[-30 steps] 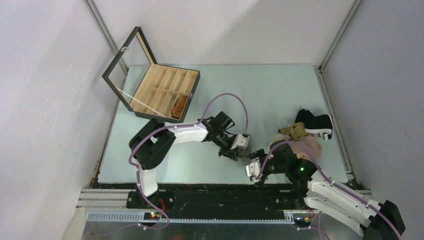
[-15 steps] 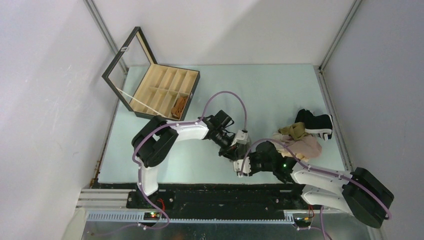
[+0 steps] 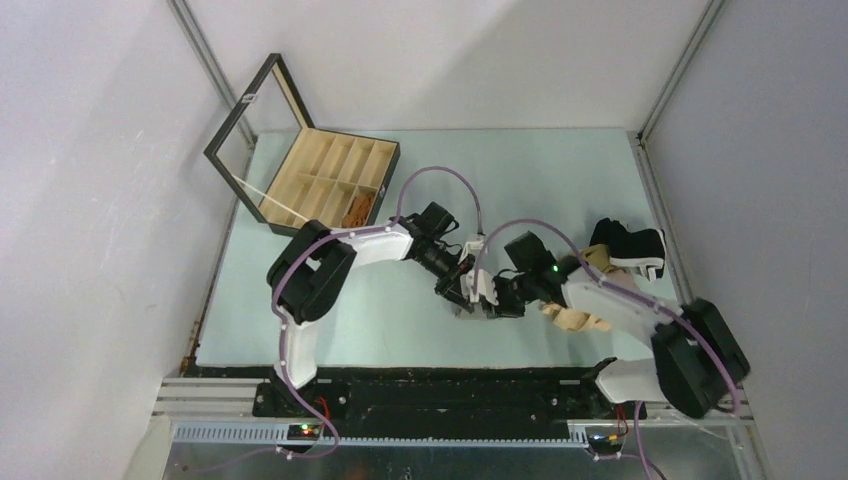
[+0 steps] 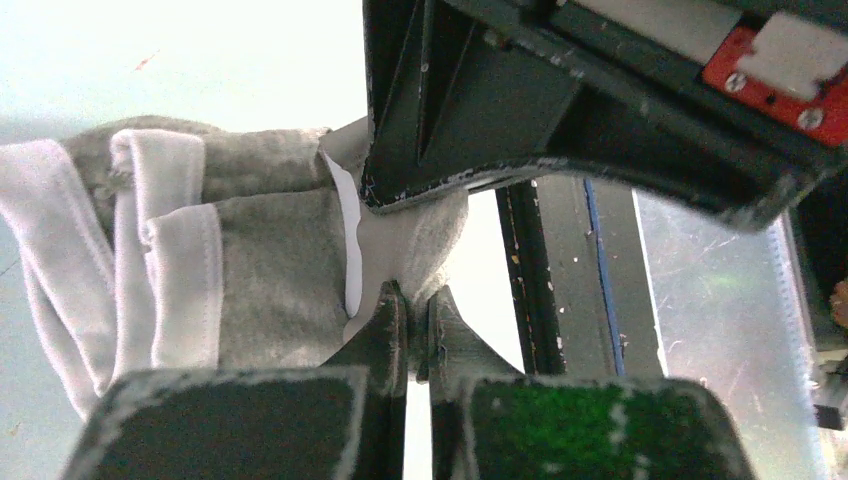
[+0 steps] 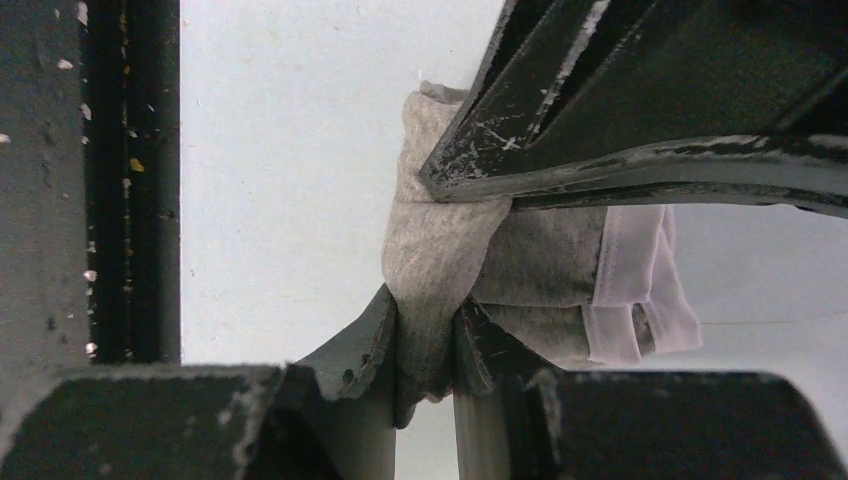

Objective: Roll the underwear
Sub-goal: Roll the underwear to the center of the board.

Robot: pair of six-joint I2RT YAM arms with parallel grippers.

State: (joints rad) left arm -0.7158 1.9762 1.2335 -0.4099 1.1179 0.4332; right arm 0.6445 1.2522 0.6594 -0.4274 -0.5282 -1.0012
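Both arms bend inward and meet low over the table [image 3: 560, 180], near its front edge. The left gripper [image 4: 412, 300] and the right gripper [image 5: 425, 335] each pinch the grey underwear [image 4: 260, 270], which is bunched between them.

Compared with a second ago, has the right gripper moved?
Yes. The right gripper has moved away from the table's near edge, up the overhead view, and now pinches the grey underwear beside the left gripper.
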